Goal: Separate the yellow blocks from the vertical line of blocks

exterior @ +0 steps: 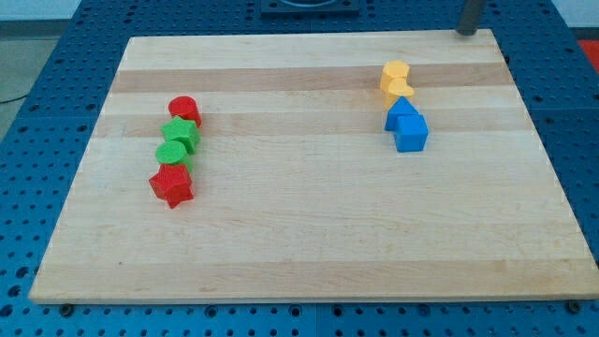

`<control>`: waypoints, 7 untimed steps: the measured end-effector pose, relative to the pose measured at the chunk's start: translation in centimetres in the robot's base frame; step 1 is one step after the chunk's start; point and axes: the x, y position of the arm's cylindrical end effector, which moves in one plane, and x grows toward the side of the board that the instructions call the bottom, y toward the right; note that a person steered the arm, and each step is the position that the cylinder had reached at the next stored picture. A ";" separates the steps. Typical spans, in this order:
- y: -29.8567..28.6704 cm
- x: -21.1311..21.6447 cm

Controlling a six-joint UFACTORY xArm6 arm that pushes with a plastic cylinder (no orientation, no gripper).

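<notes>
Two yellow blocks stand at the head of a vertical line at the view's upper right: the top one (395,72) and a second yellow block (398,90) touching it below. Two blue blocks continue the line downward, one (403,114) right under the yellow pair and one blue cube-like block (411,134) below it. My tip (466,33) is at the board's top edge, up and to the right of the yellow blocks, well apart from them.
A second vertical line stands at the view's left: a red cylinder (184,109), two green blocks (181,133) (172,153) and a red star-shaped block (172,185). All lie on the wooden board (309,243), which rests on a blue perforated table.
</notes>
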 end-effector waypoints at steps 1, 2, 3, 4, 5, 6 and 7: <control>0.0 0.0; 2.2 2.3; 4.1 8.9; 2.8 14.7; -0.7 17.4; -5.7 17.5; -8.6 17.5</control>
